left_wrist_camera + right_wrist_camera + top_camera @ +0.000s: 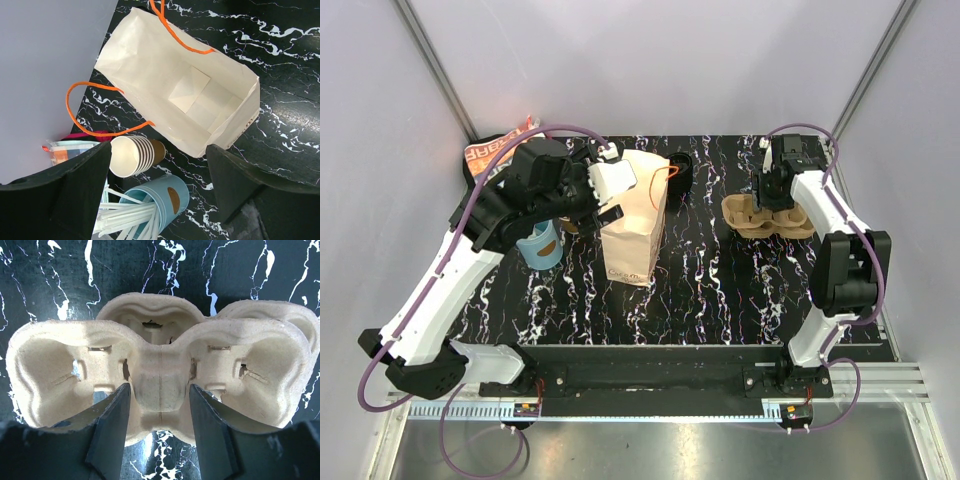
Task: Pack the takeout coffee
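The takeout coffee (pixel 682 167) stands at the back of the table, just right of the paper bag; its round black lid and black side show against the dark table. The white paper bag (pixel 633 225) with orange handles stands open and empty (pixel 190 95). My left gripper (pixel 610 205) hovers open over the bag's left side, holding nothing (pixel 159 172). My right gripper (pixel 775 195) is closing on the centre ridge of the pulp cup tray (pixel 767 217). Its jaws (pixel 160 395) straddle the ridge of the tray (pixel 160 370), whose holes are empty.
A stack of lidless brown paper cups (pixel 136 155) lies beside the bag. A blue cup with white sticks (pixel 162 200) stands left of the bag (pixel 541 246). An orange and white packet (pixel 492 156) lies at the back left. Grey walls close in the table.
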Motion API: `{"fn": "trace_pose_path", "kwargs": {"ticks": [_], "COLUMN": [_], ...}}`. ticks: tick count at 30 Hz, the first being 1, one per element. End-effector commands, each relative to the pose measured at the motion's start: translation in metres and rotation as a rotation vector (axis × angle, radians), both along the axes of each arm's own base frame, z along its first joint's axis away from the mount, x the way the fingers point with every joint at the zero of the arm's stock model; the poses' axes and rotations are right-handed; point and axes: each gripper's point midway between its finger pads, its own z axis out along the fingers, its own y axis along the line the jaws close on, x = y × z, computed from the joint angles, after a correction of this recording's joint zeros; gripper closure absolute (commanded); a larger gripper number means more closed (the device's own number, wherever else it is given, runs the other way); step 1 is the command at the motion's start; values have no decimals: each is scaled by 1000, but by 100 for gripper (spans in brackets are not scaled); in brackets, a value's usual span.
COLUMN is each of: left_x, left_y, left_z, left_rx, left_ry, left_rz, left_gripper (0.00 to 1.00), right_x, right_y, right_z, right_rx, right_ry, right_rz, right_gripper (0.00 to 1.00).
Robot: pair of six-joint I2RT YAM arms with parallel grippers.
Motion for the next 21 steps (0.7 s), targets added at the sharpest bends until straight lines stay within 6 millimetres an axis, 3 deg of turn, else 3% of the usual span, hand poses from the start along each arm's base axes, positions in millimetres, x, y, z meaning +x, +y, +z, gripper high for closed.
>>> {"fn": "trace_pose_path", "kwargs": {"ticks": [1, 14, 21], "left_x": [2, 2, 3], "left_y": [3, 2, 1], "left_z": [14, 14, 15], "left_rx": [-38, -38, -41], "left_ry": [-46, -46, -46], "left_rz": [23, 21, 19], "left_gripper": [17, 17, 17], "right_x": [14, 8, 9], "right_y": [5, 2, 2], "right_z": [14, 5, 7], "right_rx": [17, -2, 0], "right_ry": [-36, 6, 3], "right_rz": [7, 8, 9], "right_gripper": [44, 45, 57]}}
